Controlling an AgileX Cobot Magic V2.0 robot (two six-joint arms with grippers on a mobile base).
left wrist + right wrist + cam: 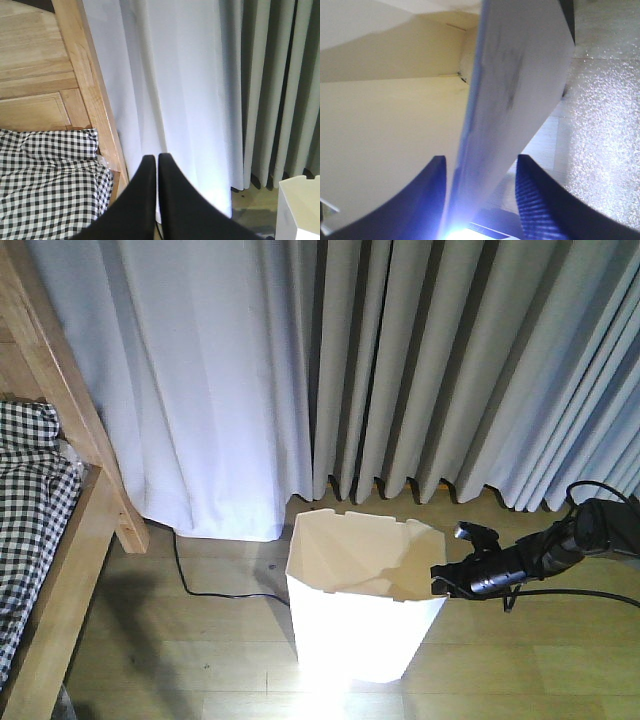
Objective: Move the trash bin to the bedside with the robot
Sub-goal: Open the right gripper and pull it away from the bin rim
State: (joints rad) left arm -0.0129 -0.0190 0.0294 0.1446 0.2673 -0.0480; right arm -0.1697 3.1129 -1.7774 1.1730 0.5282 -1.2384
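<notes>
The white trash bin (360, 625) stands on the wooden floor in front of the curtains, cream inside, a little to the right of the bed (62, 590) with its checked bedding (25, 490). From the right, the robot's black right gripper (441, 581) reaches the bin's right rim. In the right wrist view that gripper (481, 157) is open and straddles the bin wall (520, 75), one finger inside and one outside with a gap. My left gripper (156, 158) is shut on nothing and hangs between the bed frame (92, 95) and the bin's corner (300, 205).
White and grey curtains (330, 370) hang to the floor behind the bin. A black cable (205, 590) runs across the floor between the bed and the bin. The bed post (75, 400) slants at the left.
</notes>
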